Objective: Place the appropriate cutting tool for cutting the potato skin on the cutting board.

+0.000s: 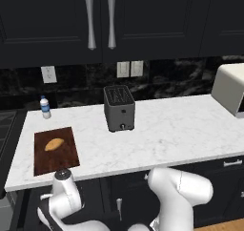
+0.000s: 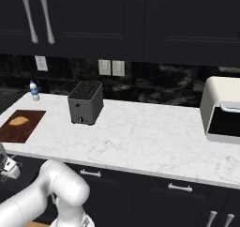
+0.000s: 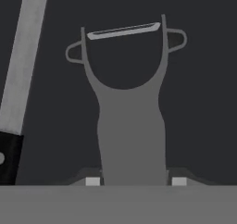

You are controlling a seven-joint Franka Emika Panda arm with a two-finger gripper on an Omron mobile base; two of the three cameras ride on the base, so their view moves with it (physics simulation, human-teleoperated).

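The cutting tool (image 3: pixel 132 126), a grey metal peeler with a wide forked head, lies on a dark surface directly ahead in the hand view. My gripper (image 3: pixel 135 181) is shut on its straight handle, with a fingertip (image 3: pixel 92 181) pressed at each side. The cutting board (image 1: pixel 66 153), dark reddish-brown, lies at the left end of the white marble counter, also seen in the right base view (image 2: pixel 14 132). The golden-tan potato (image 1: pixel 54 144) rests on the board (image 2: pixel 18 121). My arm reaches down below the counter's front edge, under the board.
A long knife (image 3: pixel 23 70) with a black handle lies just left of the peeler. A dark toaster (image 1: pixel 119 108) stands mid-counter, a small water bottle (image 1: pixel 45 107) at the back left, a white appliance (image 2: pixel 222 109) at the right end.
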